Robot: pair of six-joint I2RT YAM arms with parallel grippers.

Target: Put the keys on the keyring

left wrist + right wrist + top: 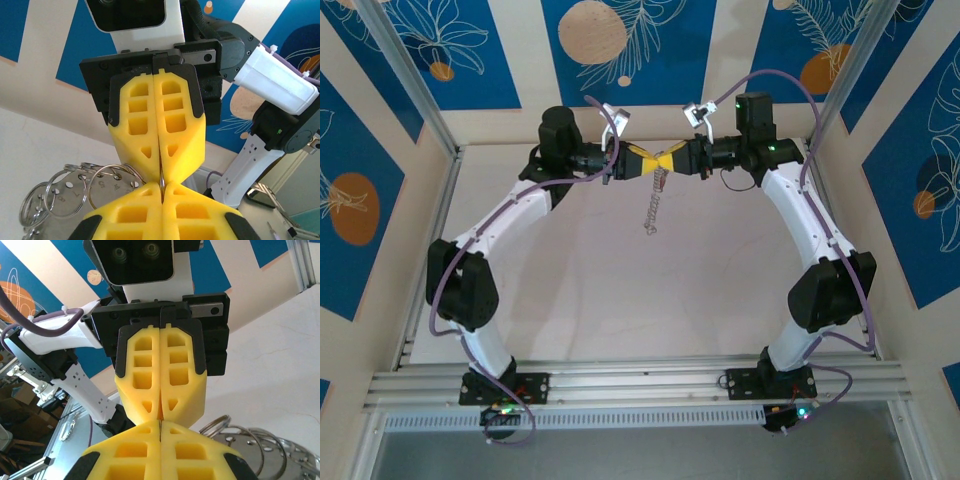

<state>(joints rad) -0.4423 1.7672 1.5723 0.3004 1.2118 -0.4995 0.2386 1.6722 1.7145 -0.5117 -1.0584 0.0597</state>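
My left gripper point(657, 161) and right gripper point(671, 160) meet tip to tip high over the back of the table. Both are shut on the keyring point(162, 176), a thin steel ring pinched edge-on between the yellow fingers. In the left wrist view my left gripper point(162, 187) is at the bottom and the right gripper point(160, 169) faces it from above. A bunch of linked steel rings point(107, 177) and flat metal pieces with stamped digits and holes point(70, 192), the keys as far as I can tell, hangs off it. The bunch point(654, 205) dangles below the fingertips.
The pale table point(580, 290) lies well below the hanging bunch. An aluminium frame rail point(640, 380) runs along the near edge by the arm bases. Patterned blue and beige walls point(410, 50) close in the back and sides.
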